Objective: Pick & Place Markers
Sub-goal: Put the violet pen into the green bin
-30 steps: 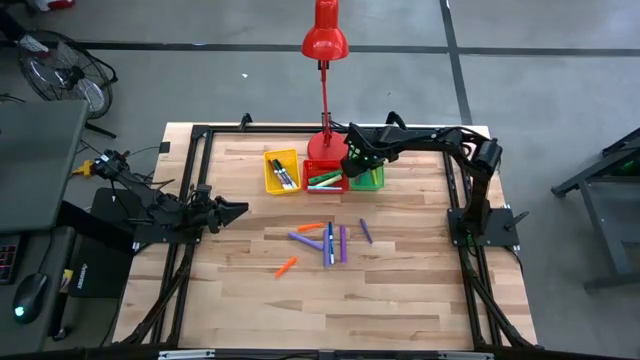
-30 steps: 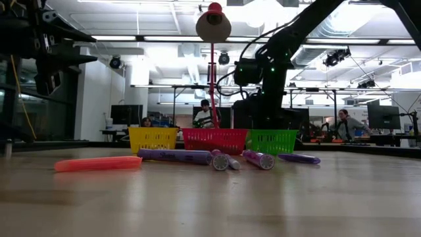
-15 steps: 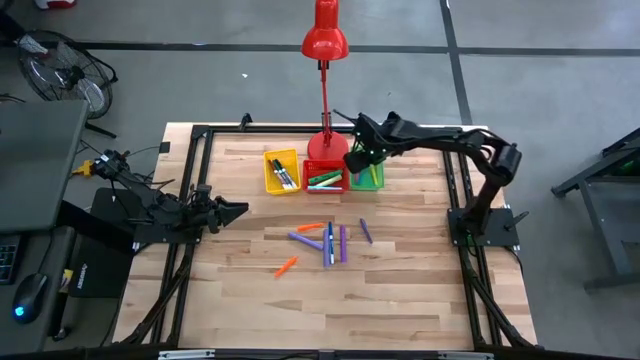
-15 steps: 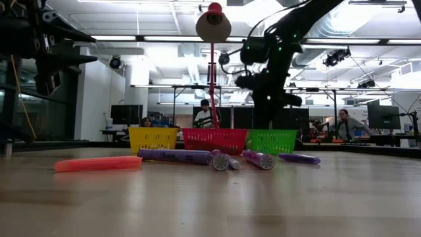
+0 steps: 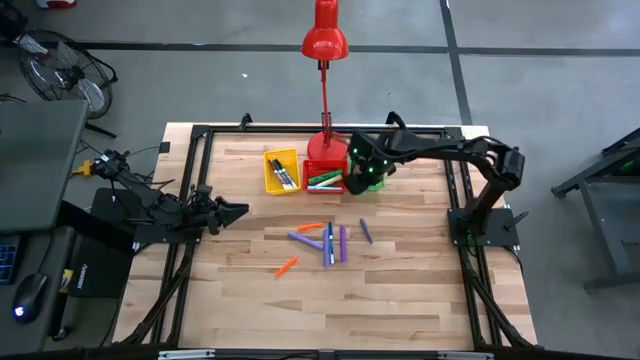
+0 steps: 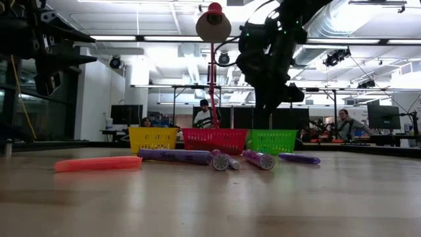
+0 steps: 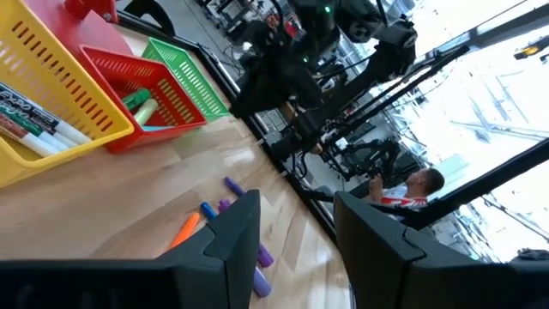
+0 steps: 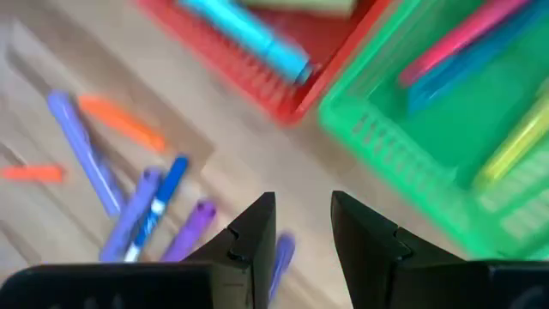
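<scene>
Markers, loose lot: 7 visible on the bare desk, all on the near side of the red bin as the high view shows it. Taken from that bin: 4 or so purple and 1 blue lie in a cluster straight out from it, 1 orange at the cluster's bin-side edge, 1 more orange farther out and apart from the rest.

Markers, binned: several in each of 3 bins. Yellow bin, touching the red bin on one side – dark-capped white ones. Red bin – green and pale ones. Green bin, touching the red bin on the other side – pink, blue and yellow ones, seen in the right wrist view.

Right pincer: fingers apart with nothing between them, hanging above the desk at the near edge of the green bin, beside the red bin, looking down on the loose purple cluster.

Left pincer: fingers apart, empty, waiting well off to the yellow-bin side of the red bin, near the desk's edge.

Red lamp: stands just behind the red bin.

Progress, as judged: well past the middle. More markers sit in bins than on the desk; 7 remain to be lifted and dropped. The right arm looks between loads, placed to go down for one of the cluster nearest the red bin.
</scene>
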{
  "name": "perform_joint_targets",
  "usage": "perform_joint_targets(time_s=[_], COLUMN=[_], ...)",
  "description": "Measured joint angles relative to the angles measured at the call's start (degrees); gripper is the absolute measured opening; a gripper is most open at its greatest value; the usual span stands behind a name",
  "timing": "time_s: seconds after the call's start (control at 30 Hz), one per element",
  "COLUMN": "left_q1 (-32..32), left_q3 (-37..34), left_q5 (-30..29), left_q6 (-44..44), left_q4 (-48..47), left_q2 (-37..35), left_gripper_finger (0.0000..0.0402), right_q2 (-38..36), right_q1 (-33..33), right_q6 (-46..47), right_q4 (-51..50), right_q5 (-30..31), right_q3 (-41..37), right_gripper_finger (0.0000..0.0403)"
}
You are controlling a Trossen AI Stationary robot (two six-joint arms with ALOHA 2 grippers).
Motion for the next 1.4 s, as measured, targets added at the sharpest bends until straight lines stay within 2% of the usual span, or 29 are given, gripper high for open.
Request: perform_joint_targets(time_s=[0.2,0.4,0.63,0.77,0.9,1.23,1.4], left_q1=[-0.01,-0.01,0.00,0.00,0.04,0.05,0.04], left_q3=[0.00,0.00,0.00,0.00,0.00,0.00,0.00], left_q5=[0.81,1.97,5.20,6.54,6.21,10.69,14.06], left_q6=[1.53,4.51,10.21,14.02,16.22,19.39,20.41], left_q4=[-0.22,-0.24,-0.22,-0.20,-0.22,-1.46,-1.34], left_q2=[0.00,0.00,0.00,-0.02,-1.09,-6.04,-7.58], left_gripper_finger=[0.0147,0.0147,0.0147,0.0147,0.0147,0.0147,0.0147], right_q2=[0.00,0.02,0.25,1.37,4.07,8.42,10.42], right_q1=[6.83,14.02,19.53,21.26,22.26,22.43,22.54], right_q6=[2.66,9.62,16.21,18.94,19.52,20.79,20.91], right_q4=[-3.90,-10.31,-10.38,-9.74,-8.83,-7.10,-6.18], right_q5=[0.60,6.89,10.68,11.02,11.17,12.48,11.08], right_q3=[0.02,0.02,0.02,0.02,0.02,0.02,0.02], right_gripper_finger=[0.0104,0.0109,0.0166,0.0202,0.0216,0.0204,0.0197])
